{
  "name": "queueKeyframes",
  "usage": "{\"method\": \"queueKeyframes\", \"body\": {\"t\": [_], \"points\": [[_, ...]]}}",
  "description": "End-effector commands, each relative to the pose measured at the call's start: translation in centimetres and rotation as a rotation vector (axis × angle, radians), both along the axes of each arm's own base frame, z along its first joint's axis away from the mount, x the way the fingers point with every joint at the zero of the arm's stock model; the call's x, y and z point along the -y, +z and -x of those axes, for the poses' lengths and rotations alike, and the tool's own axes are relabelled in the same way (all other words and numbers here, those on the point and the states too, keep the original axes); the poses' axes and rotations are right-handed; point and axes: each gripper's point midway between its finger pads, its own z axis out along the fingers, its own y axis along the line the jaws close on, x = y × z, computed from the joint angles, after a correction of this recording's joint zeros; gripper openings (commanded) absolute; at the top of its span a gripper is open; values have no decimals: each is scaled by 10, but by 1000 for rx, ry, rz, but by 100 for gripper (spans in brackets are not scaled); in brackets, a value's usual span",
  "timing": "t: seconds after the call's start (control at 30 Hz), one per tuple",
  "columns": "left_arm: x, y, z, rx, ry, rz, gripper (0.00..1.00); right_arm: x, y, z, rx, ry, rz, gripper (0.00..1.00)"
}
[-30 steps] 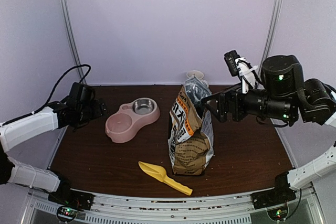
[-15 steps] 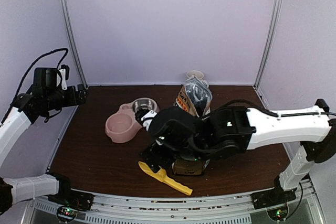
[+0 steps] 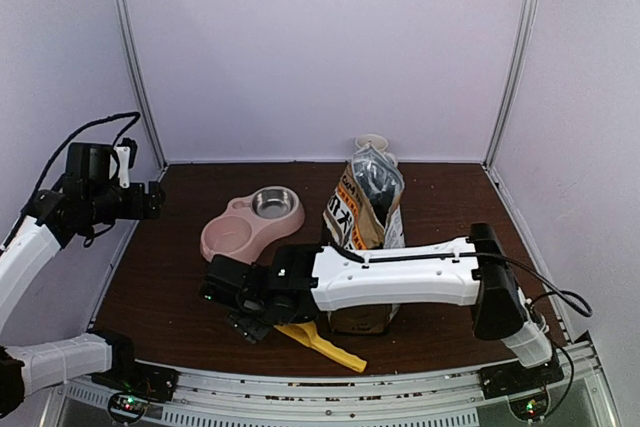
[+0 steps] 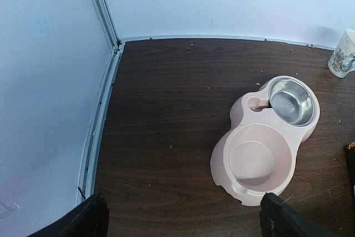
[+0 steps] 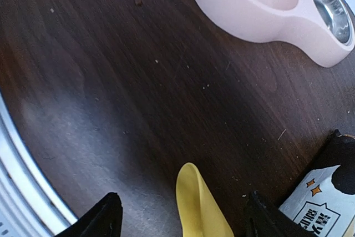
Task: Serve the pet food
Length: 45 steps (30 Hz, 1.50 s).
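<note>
No pet food shows in any view. The tan-and-white bag (image 3: 365, 222) stands upright mid-table, its top open; its lower corner shows in the right wrist view (image 5: 324, 206). The yellow scoop (image 3: 325, 343) lies in front of the bag. My right gripper (image 3: 262, 325) is low over the scoop's bowl end. In its wrist view, the right gripper (image 5: 186, 221) is open, the scoop's tip (image 5: 197, 201) between its fingers with a gap on each side. My left gripper (image 3: 150, 202) hangs open at the far left, above the table. The left gripper (image 4: 186, 223) holds nothing.
A pink double bowl (image 3: 232, 237) with a steel insert (image 4: 291, 101) sits left of the bag; the right wrist view shows its rim (image 5: 260, 23). A white cup (image 3: 372, 143) stands by the back wall. Crumbs dot the table. The right arm spans the table front.
The right arm swung from over the bag across the front and came down over the scoop, its jaws narrowing slightly. The left arm rose and drew back to the left.
</note>
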Motion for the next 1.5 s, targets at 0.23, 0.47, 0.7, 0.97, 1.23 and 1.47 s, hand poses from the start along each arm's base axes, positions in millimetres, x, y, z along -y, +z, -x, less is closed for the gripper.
{"method": "queueKeyframes", "body": {"t": [0.23,0.47,0.7,0.97,1.23,1.47], "points": [[3,0,-4,7,-17,16,98,18,-40,-24,38,-14,171,65],[3,-1,-5,3,-14,16,98,23,-47,-28,63,-18,215,54],[3,-6,-6,-11,-11,14,97,27,-34,-34,107,-29,220,45],[3,-8,-8,-19,-12,15,98,32,-34,-37,127,-35,246,29],[1,-7,-7,-17,1,10,97,35,-24,-40,147,-64,236,13],[-5,0,-4,17,28,4,98,35,-4,-45,141,-116,163,0]]}}
